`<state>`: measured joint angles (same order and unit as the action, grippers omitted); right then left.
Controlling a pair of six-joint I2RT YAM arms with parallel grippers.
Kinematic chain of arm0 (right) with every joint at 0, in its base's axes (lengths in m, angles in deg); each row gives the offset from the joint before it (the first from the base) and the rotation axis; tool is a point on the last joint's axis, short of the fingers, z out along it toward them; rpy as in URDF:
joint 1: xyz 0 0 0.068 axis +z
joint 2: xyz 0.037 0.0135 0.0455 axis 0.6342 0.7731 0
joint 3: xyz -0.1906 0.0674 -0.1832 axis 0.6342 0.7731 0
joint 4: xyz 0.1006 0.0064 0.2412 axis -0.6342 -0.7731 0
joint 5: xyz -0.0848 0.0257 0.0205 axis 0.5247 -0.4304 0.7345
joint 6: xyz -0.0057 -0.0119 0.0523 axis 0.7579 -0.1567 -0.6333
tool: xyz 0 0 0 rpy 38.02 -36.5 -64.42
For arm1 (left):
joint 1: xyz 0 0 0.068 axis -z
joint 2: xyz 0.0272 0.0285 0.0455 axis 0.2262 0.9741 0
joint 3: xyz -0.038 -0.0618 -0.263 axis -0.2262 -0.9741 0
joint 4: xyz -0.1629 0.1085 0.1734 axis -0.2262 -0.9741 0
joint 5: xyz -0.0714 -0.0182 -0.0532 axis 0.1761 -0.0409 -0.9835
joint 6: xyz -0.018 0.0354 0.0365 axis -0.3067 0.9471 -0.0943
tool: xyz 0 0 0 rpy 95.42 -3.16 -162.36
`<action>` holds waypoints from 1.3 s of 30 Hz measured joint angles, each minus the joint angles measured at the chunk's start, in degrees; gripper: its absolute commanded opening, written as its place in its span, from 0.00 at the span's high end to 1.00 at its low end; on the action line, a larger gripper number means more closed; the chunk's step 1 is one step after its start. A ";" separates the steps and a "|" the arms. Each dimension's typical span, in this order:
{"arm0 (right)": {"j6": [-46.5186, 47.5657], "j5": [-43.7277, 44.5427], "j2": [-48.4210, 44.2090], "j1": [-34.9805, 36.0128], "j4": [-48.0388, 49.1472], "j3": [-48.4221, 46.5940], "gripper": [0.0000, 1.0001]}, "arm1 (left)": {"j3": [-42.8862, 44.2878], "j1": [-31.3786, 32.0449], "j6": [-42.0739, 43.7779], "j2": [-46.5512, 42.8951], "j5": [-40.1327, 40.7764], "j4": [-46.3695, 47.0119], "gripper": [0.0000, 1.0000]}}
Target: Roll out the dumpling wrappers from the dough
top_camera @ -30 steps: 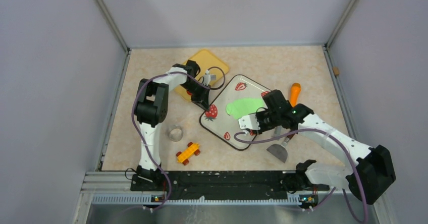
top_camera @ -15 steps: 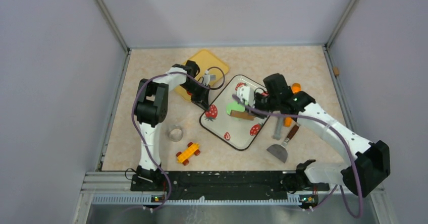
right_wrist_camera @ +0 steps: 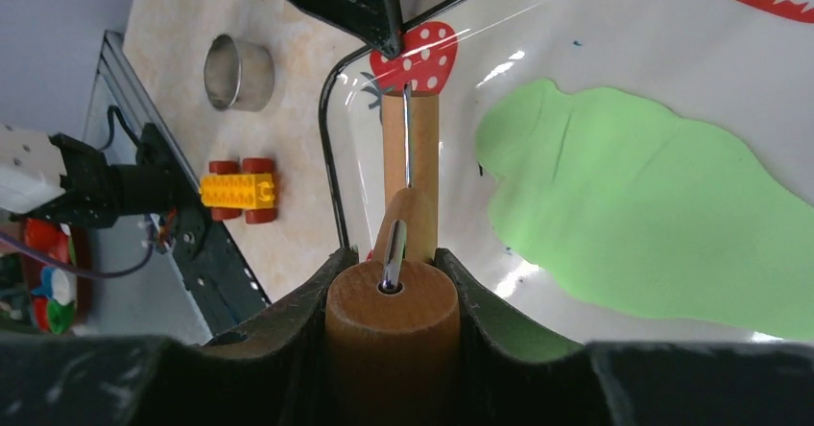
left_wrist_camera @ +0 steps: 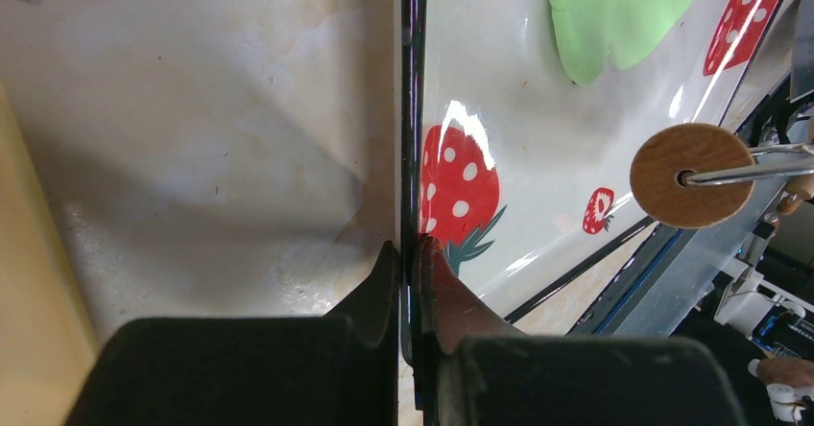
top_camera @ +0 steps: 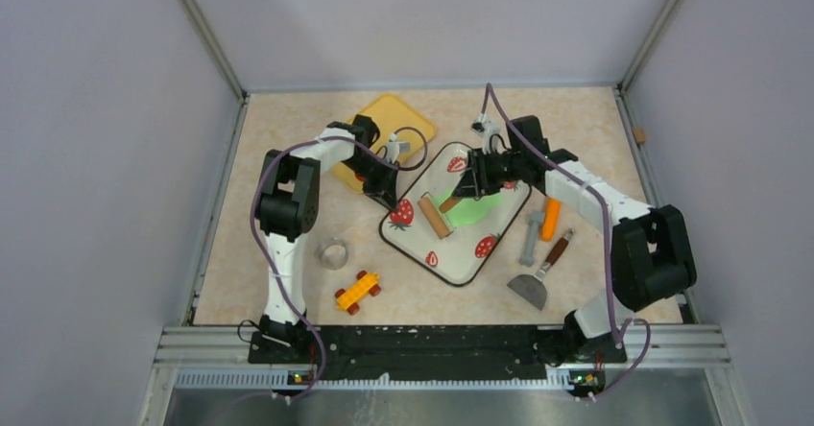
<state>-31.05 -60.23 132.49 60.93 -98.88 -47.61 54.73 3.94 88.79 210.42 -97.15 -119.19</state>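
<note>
The flattened green dough (top_camera: 472,208) lies on the white strawberry-print tray (top_camera: 459,255). My right gripper (top_camera: 466,185) reaches in from the tray's far side, shut on the wooden handle (right_wrist_camera: 392,325) of a rolling pin. Its roller (top_camera: 436,216) is held in the air above the tray just left of the dough (right_wrist_camera: 653,224). My left gripper (left_wrist_camera: 411,249) is shut on the tray's black rim (left_wrist_camera: 411,109) at its left edge, near a strawberry print. In the left wrist view the dough (left_wrist_camera: 614,13) and the roller's round end (left_wrist_camera: 693,174) show. No separate dumpling wrappers are in view.
A yellow tray (top_camera: 389,117) sits behind the left gripper. A metal ring cutter (top_camera: 333,253) and a yellow toy car (top_camera: 357,290) lie near left. Right of the tray are an orange-handled tool (top_camera: 550,219), a grey tool (top_camera: 531,239) and a scraper (top_camera: 532,289).
My right arm swung from the tray's near right side round to its far side, and the rolling pin passed over the dough toward the left. The left gripper stayed put.
</note>
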 measured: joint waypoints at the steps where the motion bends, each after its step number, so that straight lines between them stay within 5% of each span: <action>1: -1.36 -0.24 0.57 -0.20 0.79 -0.02 1.00 | 0.00 0.00 0.02 0.00 0.02 0.00 1.00; 30: -9.53 -1.38 14.53 -5.18 1.57 -4.98 1.00 | 0.00 -0.66 -0.04 0.48 -1.73 0.00 1.00; 39: -9.40 5.29 13.05 -5.84 -4.87 -7.10 1.00 | 0.00 -0.85 -0.04 0.59 -2.14 0.00 1.00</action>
<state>-40.45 -54.94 145.54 55.09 -103.75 -54.71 54.73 3.09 88.75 211.01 -99.29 -119.19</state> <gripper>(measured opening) 0.334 0.036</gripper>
